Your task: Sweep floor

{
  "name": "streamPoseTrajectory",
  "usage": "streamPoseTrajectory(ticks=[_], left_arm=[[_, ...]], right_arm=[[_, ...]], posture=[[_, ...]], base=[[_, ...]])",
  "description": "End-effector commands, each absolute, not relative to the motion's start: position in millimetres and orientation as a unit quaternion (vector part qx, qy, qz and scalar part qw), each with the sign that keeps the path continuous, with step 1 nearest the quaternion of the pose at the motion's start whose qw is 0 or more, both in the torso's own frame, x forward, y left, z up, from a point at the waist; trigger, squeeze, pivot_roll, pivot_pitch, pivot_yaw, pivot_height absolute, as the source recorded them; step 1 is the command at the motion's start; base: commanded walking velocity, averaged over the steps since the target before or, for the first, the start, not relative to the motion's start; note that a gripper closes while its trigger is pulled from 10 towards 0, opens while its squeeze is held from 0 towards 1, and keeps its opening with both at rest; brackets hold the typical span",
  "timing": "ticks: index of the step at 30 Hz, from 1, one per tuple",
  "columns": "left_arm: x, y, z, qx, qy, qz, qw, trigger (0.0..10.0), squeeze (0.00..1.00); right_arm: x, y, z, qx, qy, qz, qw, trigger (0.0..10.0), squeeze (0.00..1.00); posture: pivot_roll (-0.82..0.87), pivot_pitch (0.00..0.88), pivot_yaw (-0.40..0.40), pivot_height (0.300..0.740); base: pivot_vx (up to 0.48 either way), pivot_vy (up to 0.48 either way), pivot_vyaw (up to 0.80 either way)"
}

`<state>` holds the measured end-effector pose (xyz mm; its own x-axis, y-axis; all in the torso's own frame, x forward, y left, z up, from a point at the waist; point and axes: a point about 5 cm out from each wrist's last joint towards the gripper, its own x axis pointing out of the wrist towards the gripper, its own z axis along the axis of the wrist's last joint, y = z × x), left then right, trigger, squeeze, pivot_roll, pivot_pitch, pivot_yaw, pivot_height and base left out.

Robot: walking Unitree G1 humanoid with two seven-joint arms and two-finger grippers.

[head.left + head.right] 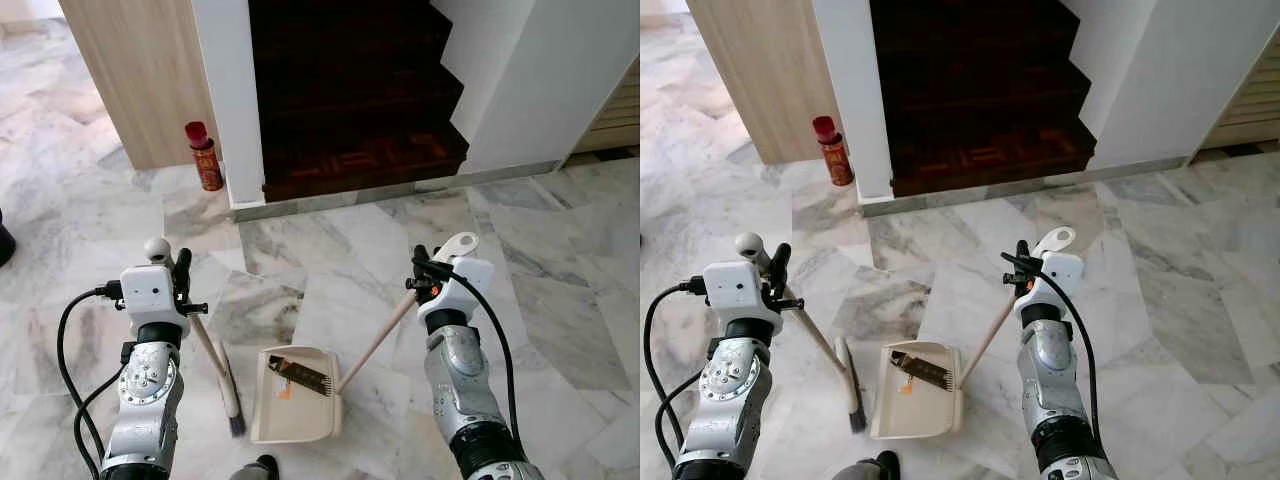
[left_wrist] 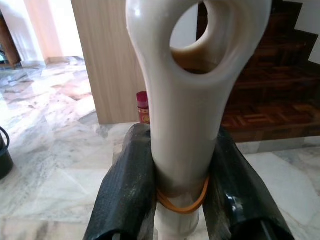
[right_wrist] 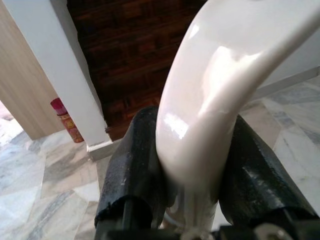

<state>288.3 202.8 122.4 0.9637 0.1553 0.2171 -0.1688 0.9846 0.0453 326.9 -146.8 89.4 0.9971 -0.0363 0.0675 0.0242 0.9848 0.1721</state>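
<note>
Floor [image 1: 330, 260] of veined marble spreads ahead of both grippers to a dark wooden stair [image 1: 350, 90], with a white pillar [image 1: 228, 100] and a wood panel [image 1: 140, 70] off beyond the left gripper. A red can [image 1: 204, 156] stands at the foot of the panel, well ahead of that gripper.

Dustpan [image 1: 297, 392] lies flat on the marble below and between the two grippers, nearer the right one. Its long handle [image 1: 378, 340] slopes up and outward from the pan's right edge into the right gripper [image 1: 428, 278], whose black fingers [image 3: 137, 165] are clamped on the cream grip at the top.

Broom [image 1: 228, 385] stands just beside the pan on its left. Its shaft rises up and outward to the left gripper [image 1: 182, 285], whose fingers [image 2: 131, 195] are closed around the cream handle just under its hanging loop; an orange band rings the handle there.

A dark comb-like piece and a small orange scrap [image 1: 284, 392] sit in the pan.

Bristles rest by the pan's left side, so the coming stroke likely runs from the left gripper's side inward, toward the pan's mouth.
</note>
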Motion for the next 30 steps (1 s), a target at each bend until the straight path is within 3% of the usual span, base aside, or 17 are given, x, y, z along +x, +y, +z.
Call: streamPoseTrajectory(ticks=[1,30], left_arm=[[288.1,201.8,134.3,0.035,-0.131,0.079,0.988,10.0,0.0],[288.6,200.3,134.5,0.033,-0.129,0.077,0.988,10.0,0.0]], right_arm=[[329.8,-145.6,99.7,0.097,-0.056,-0.013,0.994,10.0,0.0],[330.6,-142.0,100.1,0.1,-0.053,0.001,0.994,10.0,0.0]], posture=[[0.13,0.151,-0.032,0.74],[0.13,0.151,-0.033,0.74]], base=[[0.0,0.307,0.0],[0.0,0.304,0.0]])
